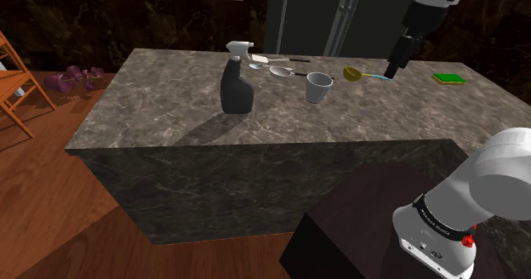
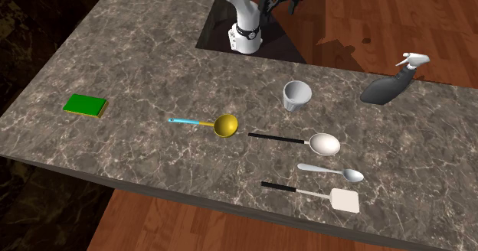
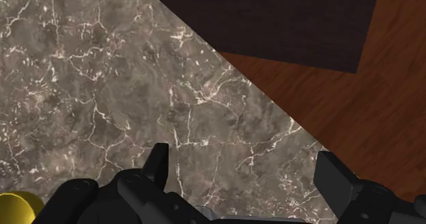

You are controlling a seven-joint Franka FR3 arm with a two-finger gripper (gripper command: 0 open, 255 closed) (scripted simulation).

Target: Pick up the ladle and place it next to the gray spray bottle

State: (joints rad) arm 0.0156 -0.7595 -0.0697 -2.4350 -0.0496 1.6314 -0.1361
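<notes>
The white arm (image 1: 500,177) is seen rising from its base beside the counter (image 1: 281,128) and is carried out above the counter's top, with the last link angled downward. The black gripper (image 1: 393,70) is held pointing down over the counter's surface. In the wrist view its fingers (image 3: 158,162) are seen spread wide apart, and nothing is clasped between them

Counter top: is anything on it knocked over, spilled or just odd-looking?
Nothing on it stands out: the spray bottle and cup stand upright, the ladle and other utensils lie flat. The one oddity is off the counter: purple things strewn on the floor by the wooden chair.
</notes>
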